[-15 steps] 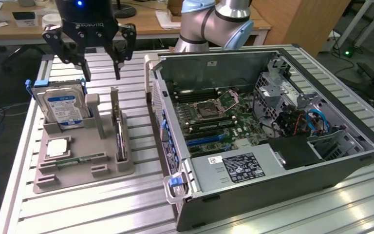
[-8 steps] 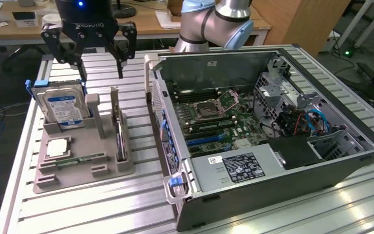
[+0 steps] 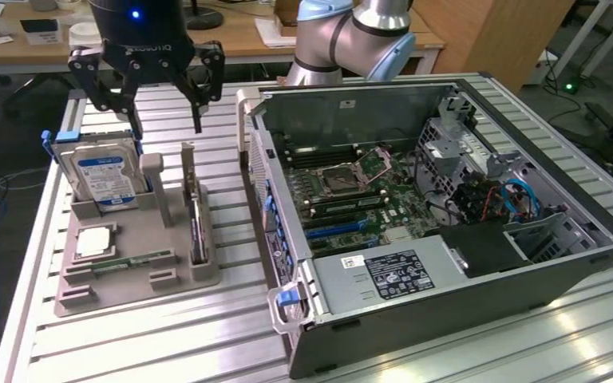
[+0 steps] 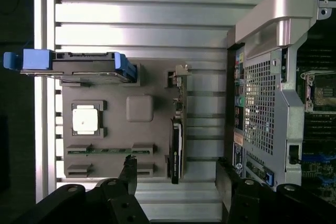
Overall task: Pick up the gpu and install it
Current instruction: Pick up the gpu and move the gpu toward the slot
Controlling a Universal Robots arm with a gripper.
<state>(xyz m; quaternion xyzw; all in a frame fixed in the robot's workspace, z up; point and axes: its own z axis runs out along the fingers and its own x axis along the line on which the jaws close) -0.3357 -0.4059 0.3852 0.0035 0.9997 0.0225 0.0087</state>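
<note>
**Operator:** Dark card with the silvery bracket, is that the gpu (image 3: 195,219)?

**Spotter:** Yes. You see it standing on its long edge in a slot of the grey holder tray (image 3: 136,281). It sits between the hard drive (image 3: 99,171) and the open computer case (image 3: 445,207), which rest on the same slatted metal surface (image 3: 179,343). Its bracket end points away from you in the exterior view.

**Operator:** And the pincer?

**Spotter:** Your pincer (image 3: 156,108) hangs above the card, spread wide and holding nothing. It is clear of the card.

**Operator:** How will it handle?

**Spotter:** I judge it light and stiff, but thin and fragile. The slot hides its lower edge, so the upper edge is your free hold. You'd want the pads flat on both faces near the middle of that edge, away from the bracket. Squeeze too hard and you could crush components. Grip off-centre and the card may tilt in the slot.
</note>
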